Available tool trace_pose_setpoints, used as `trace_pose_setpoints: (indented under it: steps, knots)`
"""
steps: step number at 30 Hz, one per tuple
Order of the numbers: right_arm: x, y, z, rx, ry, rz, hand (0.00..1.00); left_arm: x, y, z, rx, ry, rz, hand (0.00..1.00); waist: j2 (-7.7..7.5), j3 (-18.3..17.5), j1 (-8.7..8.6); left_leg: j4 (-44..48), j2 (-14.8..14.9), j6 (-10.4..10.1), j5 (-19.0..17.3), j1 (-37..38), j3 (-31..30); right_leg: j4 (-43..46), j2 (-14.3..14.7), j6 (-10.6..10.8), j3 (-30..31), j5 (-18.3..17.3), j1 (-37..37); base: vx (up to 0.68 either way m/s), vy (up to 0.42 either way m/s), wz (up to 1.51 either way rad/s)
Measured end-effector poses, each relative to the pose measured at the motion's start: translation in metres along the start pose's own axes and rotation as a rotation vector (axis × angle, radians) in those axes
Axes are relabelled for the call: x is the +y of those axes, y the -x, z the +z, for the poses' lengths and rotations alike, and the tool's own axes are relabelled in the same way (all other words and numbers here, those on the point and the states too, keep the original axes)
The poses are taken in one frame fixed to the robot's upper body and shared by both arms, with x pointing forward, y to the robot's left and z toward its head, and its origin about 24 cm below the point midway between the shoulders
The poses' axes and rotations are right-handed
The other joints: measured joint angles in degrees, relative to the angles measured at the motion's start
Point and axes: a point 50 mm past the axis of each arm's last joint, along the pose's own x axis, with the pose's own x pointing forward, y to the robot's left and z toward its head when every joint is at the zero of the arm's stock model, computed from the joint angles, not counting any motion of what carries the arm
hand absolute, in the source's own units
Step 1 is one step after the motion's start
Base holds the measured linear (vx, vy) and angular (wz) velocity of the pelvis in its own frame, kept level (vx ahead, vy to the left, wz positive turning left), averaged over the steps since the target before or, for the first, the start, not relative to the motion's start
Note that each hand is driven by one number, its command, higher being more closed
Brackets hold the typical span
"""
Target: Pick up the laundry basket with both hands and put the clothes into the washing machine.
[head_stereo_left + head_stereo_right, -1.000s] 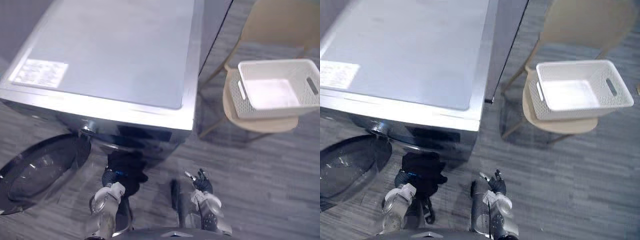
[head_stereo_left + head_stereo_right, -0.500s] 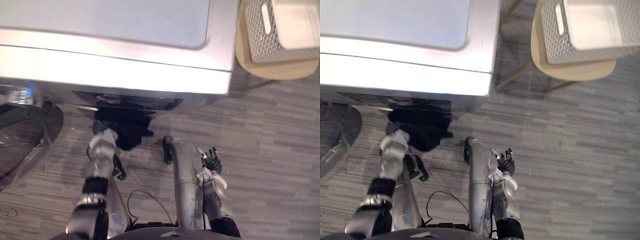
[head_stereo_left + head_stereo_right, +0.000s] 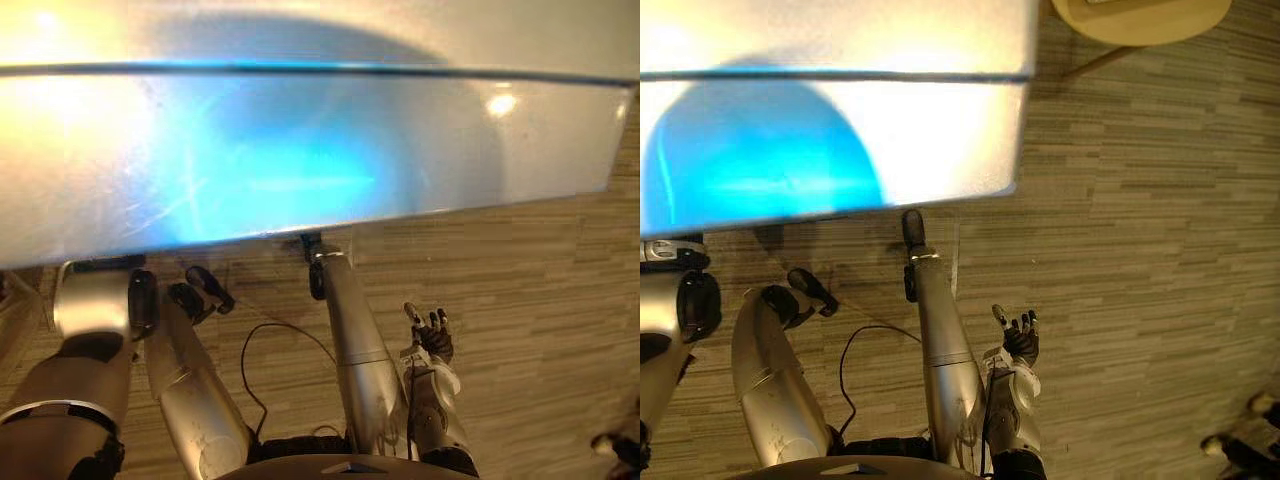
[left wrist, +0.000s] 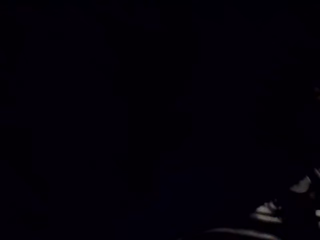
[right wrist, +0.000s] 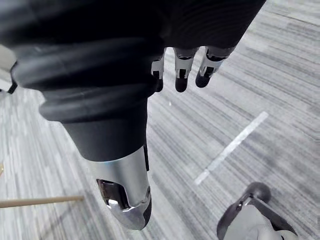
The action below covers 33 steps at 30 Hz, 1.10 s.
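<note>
- Clothes: the right hand (image 3: pixel 432 340), nearest the body, carries none. Its fingers (image 5: pixel 181 82) hang loose and apart, closed round nothing, above the plank floor (image 3: pixel 530 300).
- The left arm (image 3: pixel 92 300) reaches forward and passes beneath the front edge of the washing machine (image 3: pixel 300 150). The left hand is hidden there and its wrist view is almost wholly dark, so I cannot tell whether it grips cloth.
- Where the clothes are, I cannot tell for sure. Judging by that darkness and the arm's reach, they are likely at or inside the machine's opening, with the left hand.
- On handling, my judgement is that garments are light, soft and limp, and not fragile. They offer no firm edge, so the best hold is a bunched fold near the middle, taken between thumb and fingers. A hold at a corner would let the rest trail and catch on the opening's rim.
- The machine's smooth top and front face lie close under the head camera, glossy with reflected light.
- Farthest off, beyond the machine's right corner, the tan round seat of a chair (image 3: pixel 1140 15) stands well apart from the right hand.
</note>
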Motion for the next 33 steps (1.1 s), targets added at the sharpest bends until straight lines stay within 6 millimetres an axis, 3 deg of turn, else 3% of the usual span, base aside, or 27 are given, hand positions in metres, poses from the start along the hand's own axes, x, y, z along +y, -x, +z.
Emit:
trace_pose_setpoints:
  steps: [4,8,14,17,18,19,23,25,26,28,29,30,32,33]
  knots:
    - [-0.001,-0.001,0.005,-0.014,-0.012,0.018,0.00,-0.024,-0.003,-0.006,0.018,-0.160,-0.082,1.00,-0.32,0.1,0.64,-0.4,0.3,1.2,0.4,-0.6,1.6,-6.3,0.2,0.7,0.7,4.9,1.3,-0.08,0.145,-0.20]
    - [-0.017,0.001,0.026,-0.092,-0.041,-0.013,0.00,-0.037,-0.005,0.008,-0.060,-0.337,-0.151,1.00,-0.76,0.2,0.62,-0.1,1.4,3.5,-0.3,-0.6,4.9,-15.2,0.7,1.7,2.3,11.5,3.3,-0.13,0.127,-0.41]
    - [-0.054,0.012,0.048,-0.193,-0.039,-0.111,0.00,-0.046,-0.002,0.026,-0.234,-0.506,-0.203,1.00,-0.92,0.2,-0.26,0.6,1.6,4.7,-1.0,-0.9,5.6,-18.9,0.2,1.7,1.9,13.5,4.6,-0.09,0.096,-0.13]
    - [-0.053,0.011,0.049,-0.198,-0.030,-0.070,0.00,-0.045,0.000,0.042,-0.352,-0.637,-0.230,1.00,-0.93,0.2,-0.45,0.6,2.1,4.7,-1.0,-1.2,5.2,-18.9,0.5,1.7,1.1,13.5,4.4,-0.01,0.047,-0.04]
    - [-0.052,0.011,0.048,-0.194,-0.027,-0.064,0.00,-0.045,0.000,0.045,-0.395,-0.773,-0.232,1.00,-0.95,0.2,-0.39,0.5,2.2,4.4,-0.8,-1.5,5.0,-18.8,0.5,1.7,0.7,13.5,4.2,0.00,0.033,-0.02]
    - [-0.052,0.011,0.048,-0.194,-0.025,-0.055,0.00,-0.045,-0.001,0.047,-0.423,-0.868,-0.224,0.00,-0.96,0.2,-0.42,0.4,2.2,4.3,-0.7,-1.7,4.8,-18.7,0.5,1.7,0.6,13.5,4.0,0.00,0.000,0.00]
    - [-0.042,0.011,0.043,-0.192,-0.005,0.000,0.00,-0.043,-0.004,0.043,-0.665,-1.715,-0.160,0.00,-1.00,0.2,-0.76,0.3,2.0,4.3,0.0,-2.8,3.6,-17.1,0.1,1.2,-1.0,13.2,2.9,-0.01,0.019,0.09]
    - [-0.034,0.012,0.038,-0.174,-0.006,0.034,0.00,-0.036,-0.010,0.039,-0.655,-1.922,-0.095,0.00,-1.35,-0.1,-0.80,0.3,2.0,4.1,0.2,-2.8,3.2,-16.6,0.1,0.9,-1.2,12.9,3.0,-0.02,0.015,0.11]
    - [-0.029,0.012,0.034,-0.159,-0.022,0.060,0.00,-0.030,-0.013,0.033,-0.579,-1.923,-0.062,0.00,-1.77,-0.4,-0.81,0.3,2.0,4.0,0.3,-2.8,3.2,-16.6,0.1,0.8,-1.2,12.7,3.0,-0.03,0.014,0.07]
    - [-0.023,0.014,0.031,-0.146,-0.049,0.083,0.00,-0.022,-0.016,0.015,-0.386,-1.715,-0.017,0.00,-1.93,-0.5,-0.80,0.3,1.9,4.0,0.3,-2.8,2.8,-16.6,0.1,0.9,-1.3,12.5,3.4,-0.03,0.018,0.11]
    - [-0.018,0.015,0.029,-0.140,-0.062,0.092,0.00,-0.017,-0.013,-0.002,-0.241,-1.400,0.028,0.00,-1.94,-0.5,-1.13,0.3,1.6,3.9,0.4,-2.8,2.2,-16.6,0.0,1.0,-1.5,12.3,3.8,-0.03,0.023,0.14]
    - [-0.016,0.016,0.027,-0.139,-0.076,0.091,0.00,-0.015,-0.011,-0.012,-0.165,-1.234,0.055,0.00,-2.04,-0.6,-1.32,0.3,1.5,3.9,0.4,-2.8,2.1,-16.6,-0.1,1.0,-1.6,12.2,3.9,-0.04,0.029,0.09]
    - [-0.005,0.016,0.023,-0.126,-0.093,0.094,0.00,0.003,-0.004,-0.029,0.064,-0.316,0.160,0.00,-3.53,-1.5,-3.03,0.3,1.6,3.9,0.4,-2.8,2.2,-16.5,-0.1,0.9,-1.7,12.1,3.7,-0.01,0.020,-0.04]
    - [-0.004,0.015,0.024,-0.131,-0.085,0.081,0.00,0.020,-0.001,-0.032,0.105,-0.055,0.235,0.00,-3.90,-1.8,-3.65,0.4,1.7,3.8,0.4,-2.8,2.2,-16.5,0.1,0.9,-1.7,12.1,3.7,-0.01,0.030,-0.12]
